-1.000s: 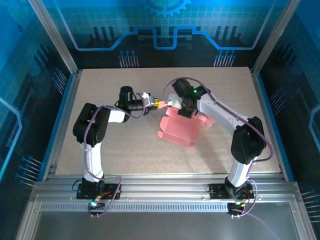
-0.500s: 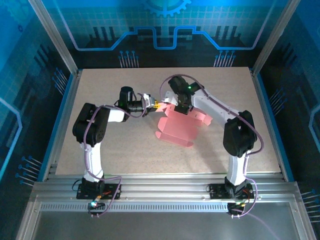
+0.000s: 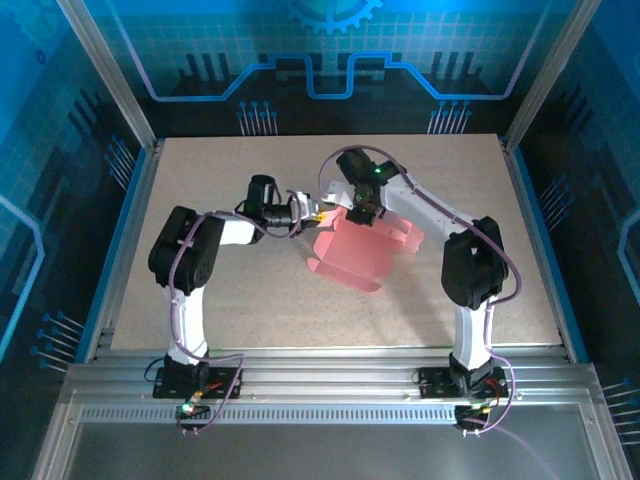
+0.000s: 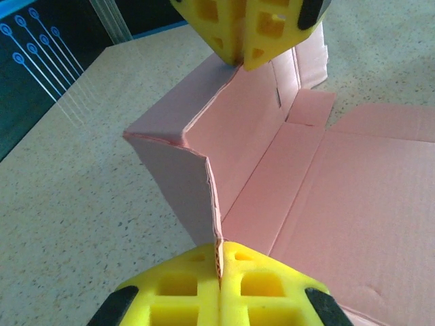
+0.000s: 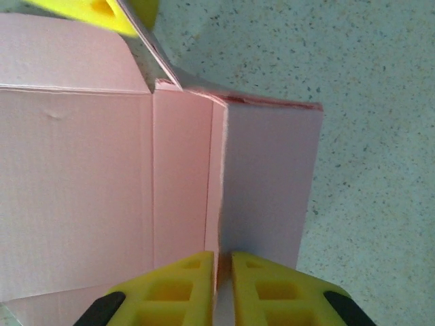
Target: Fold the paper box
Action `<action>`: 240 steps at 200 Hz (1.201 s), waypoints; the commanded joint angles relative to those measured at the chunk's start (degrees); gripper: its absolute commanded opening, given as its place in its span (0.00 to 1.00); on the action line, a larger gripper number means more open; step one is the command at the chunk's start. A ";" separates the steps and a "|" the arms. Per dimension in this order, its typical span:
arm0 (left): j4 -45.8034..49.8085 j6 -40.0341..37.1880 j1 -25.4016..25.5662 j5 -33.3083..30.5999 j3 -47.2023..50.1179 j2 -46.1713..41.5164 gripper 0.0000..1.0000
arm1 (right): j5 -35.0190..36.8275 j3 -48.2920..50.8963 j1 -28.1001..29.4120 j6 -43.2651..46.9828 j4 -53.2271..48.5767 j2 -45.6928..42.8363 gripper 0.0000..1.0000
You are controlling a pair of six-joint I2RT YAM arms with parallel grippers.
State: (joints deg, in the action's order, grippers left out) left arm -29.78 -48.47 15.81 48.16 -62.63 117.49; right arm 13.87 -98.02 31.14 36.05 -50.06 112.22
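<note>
The table (image 3: pixel 250 300) is carrying the pink paper box (image 3: pixel 352 255) near its middle, partly folded, with one wall standing up. The right arm (image 3: pixel 430 210) is reaching forward and left, arching over the box, wrist pointing down. The left arm (image 3: pixel 215 232) is bending at the elbow and stretching right, wrist lying level. The left gripper (image 4: pixel 219 261) is pinching the wall's edge tightly. The right gripper (image 5: pixel 221 268) is standing narrowly around the same wall; I cannot tell if it is gripping.

Pink paper box (image 3: pixel 352 254) on table (image 3: pixel 250 300)
</note>
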 commanded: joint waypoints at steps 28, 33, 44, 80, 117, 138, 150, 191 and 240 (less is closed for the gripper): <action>3.41 -2.82 1.33 -4.63 0.32 -1.57 0.00 | -13.06 -1.57 -2.89 -2.01 -0.29 -3.11 0.21; 3.41 -2.71 1.33 -4.64 0.32 -1.56 0.00 | -13.93 -1.56 -3.12 -2.19 -0.01 -3.74 0.22; 3.37 -2.63 1.33 -4.61 0.15 -1.48 0.00 | -15.09 -1.56 -3.82 -2.58 0.38 -4.82 0.23; 3.02 -2.33 1.33 -4.57 -0.12 -0.96 0.00 | -18.45 -0.95 -7.21 -4.41 2.10 -7.28 0.37; 2.03 -1.97 1.33 -4.66 0.31 -0.69 0.00 | -23.90 -2.22 -11.06 -8.91 3.48 -6.49 0.45; 1.33 -1.89 1.33 -4.70 0.49 -0.60 0.00 | -26.30 -5.03 -14.26 -15.57 4.10 -4.48 0.45; 1.15 -1.84 1.32 -4.57 0.58 -0.49 0.00 | -24.78 -8.46 -15.37 -16.59 1.10 -1.42 0.45; 0.70 -1.49 1.33 -4.44 0.40 -0.38 0.00 | -22.87 -11.06 -14.51 -10.48 -4.43 4.12 0.44; 0.88 -1.61 1.33 -4.22 0.23 -0.26 0.00 | -22.97 -9.52 -12.56 -6.55 -6.51 5.03 0.44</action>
State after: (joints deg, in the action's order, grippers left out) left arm -29.85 -49.01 16.78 44.58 -62.63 117.27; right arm -7.99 -108.36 17.39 26.74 -53.65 117.43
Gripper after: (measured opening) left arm 0.046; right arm 0.441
